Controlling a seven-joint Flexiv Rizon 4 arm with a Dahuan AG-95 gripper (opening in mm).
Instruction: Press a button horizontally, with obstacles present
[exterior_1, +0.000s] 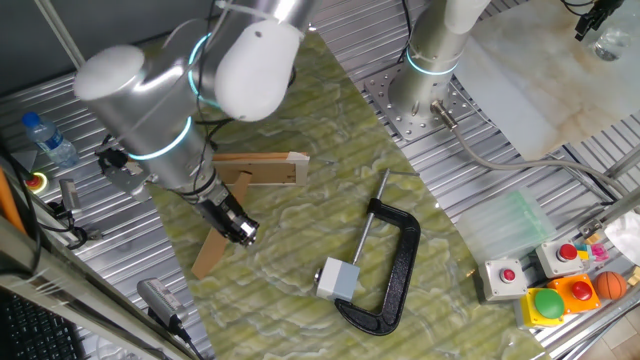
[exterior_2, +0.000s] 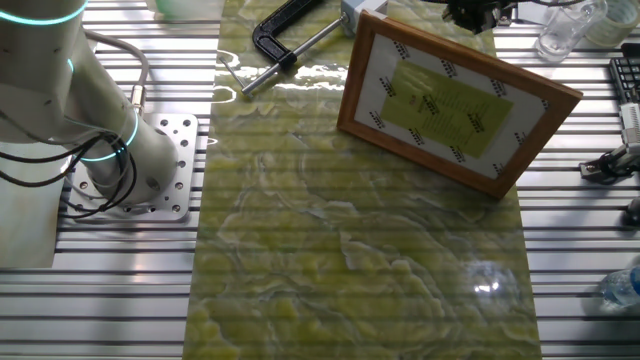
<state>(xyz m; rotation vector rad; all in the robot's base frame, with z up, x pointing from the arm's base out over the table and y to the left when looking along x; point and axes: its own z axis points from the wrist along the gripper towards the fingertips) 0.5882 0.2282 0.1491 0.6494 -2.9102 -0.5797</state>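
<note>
The button (exterior_1: 338, 279) is a small light-grey cube held in the jaws of a black C-clamp (exterior_1: 395, 270) on the green mat. It also shows at the top edge of the other fixed view (exterior_2: 360, 12). The obstacles are a wooden board with a raised edge (exterior_1: 262, 168), which stands tilted like a frame in the other view (exterior_2: 455, 100), and a narrower slat (exterior_1: 222, 232). My gripper (exterior_1: 240, 230) is dark, hangs well above the mat beside the slat, and is left of the button and apart from it. Its fingertips are too dark to make out.
The arm's silver body (exterior_1: 180, 80) hangs over the mat's left side. Grey boxes with red buttons (exterior_1: 505, 275) and a yellow box with a green button (exterior_1: 548, 303) stand at the right. A water bottle (exterior_1: 48, 140) lies at the left. A second arm's base (exterior_1: 430, 70) is at the back.
</note>
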